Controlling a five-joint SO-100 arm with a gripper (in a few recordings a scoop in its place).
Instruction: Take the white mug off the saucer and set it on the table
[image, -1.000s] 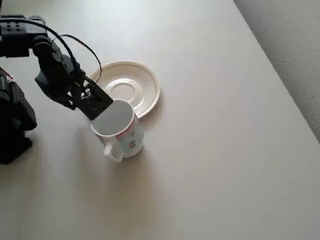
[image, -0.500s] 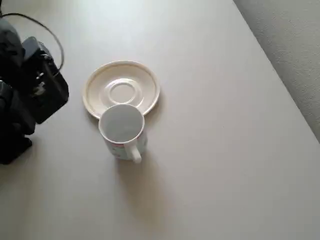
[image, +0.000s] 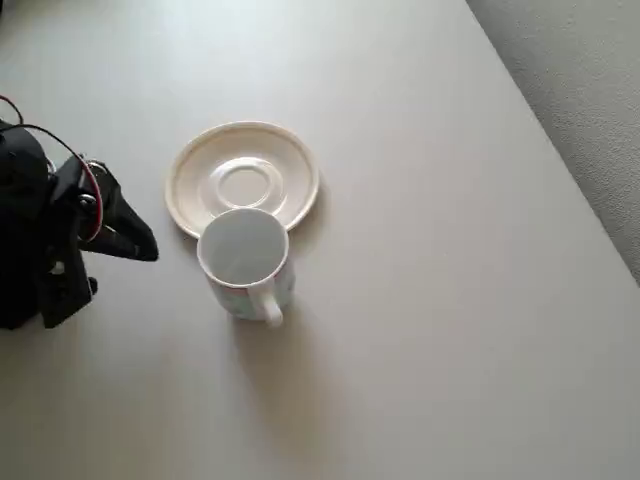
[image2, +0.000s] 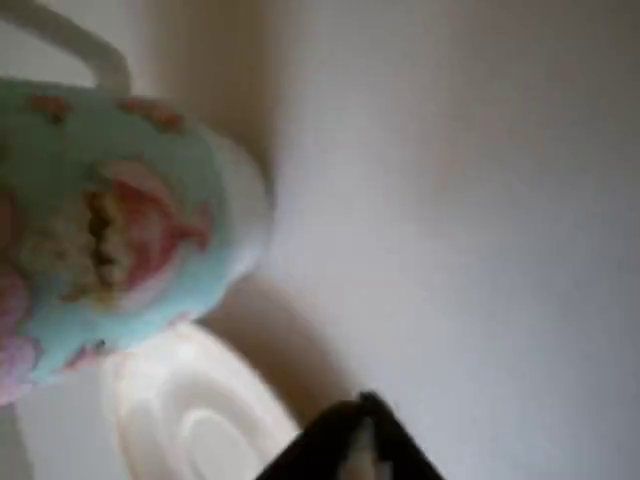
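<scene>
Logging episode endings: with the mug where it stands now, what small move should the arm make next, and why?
Probably just pull back a little further to rest. In the overhead view the mug stands upright on the table, next to the saucer, whose centre is bare, and the gripper is off to the left, clear of both. Whether the mug's base touches the saucer's rim cannot be told.

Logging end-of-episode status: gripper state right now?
Gripper: holding nothing, clear of the white mug; open or shut cannot be told.
</scene>
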